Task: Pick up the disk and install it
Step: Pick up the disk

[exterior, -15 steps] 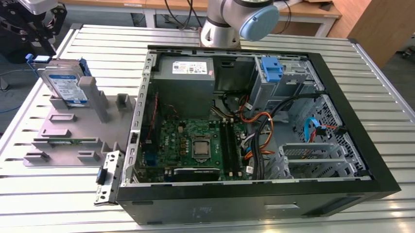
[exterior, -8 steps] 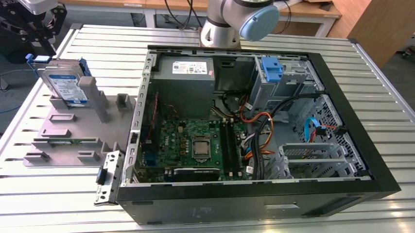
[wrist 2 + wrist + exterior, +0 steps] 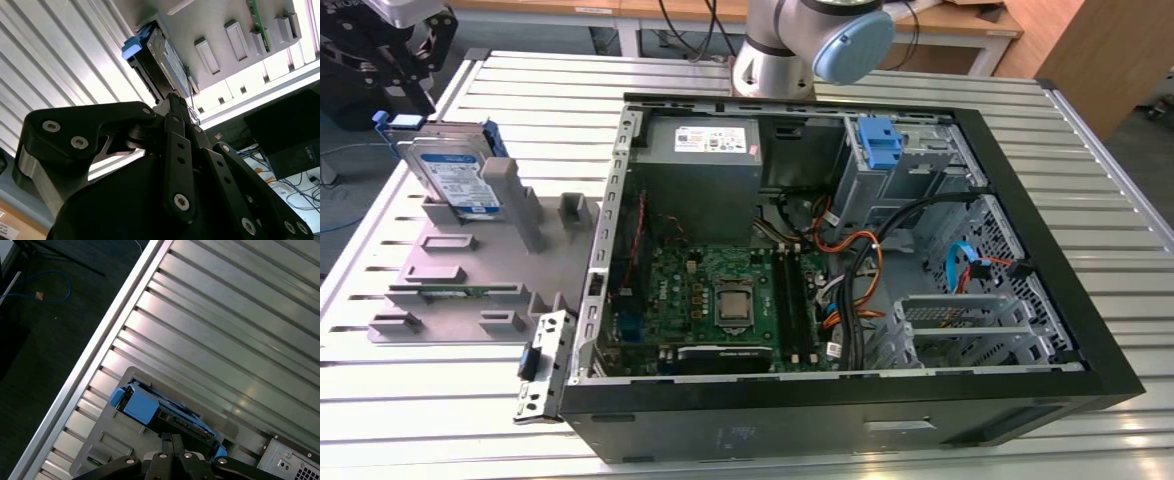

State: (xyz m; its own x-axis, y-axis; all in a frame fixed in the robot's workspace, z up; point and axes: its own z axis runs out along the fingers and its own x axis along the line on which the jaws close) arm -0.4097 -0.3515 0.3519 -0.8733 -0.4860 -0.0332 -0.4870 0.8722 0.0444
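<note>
Hovering closed tight and empty, the gripper [image 3: 171,439] sits just short of the disk [image 3: 182,424]: rigid, weighty and shock-sensitive, I'd judge, so grip the blue-railed sides.

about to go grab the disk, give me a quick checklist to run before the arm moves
1. Disk upright in the grey holder: ok.
2. Gripper close to the disk in both wrist views: ok.
3. Disk lifted out of the holder: not ok, not yet.
4. Computer case open: ok.
5. Bay free for the disk: cannot tell; a blue bracket sits in the upper bay.
6. Cables clear of the bays: not ok, probably; some run beside them.
</note>
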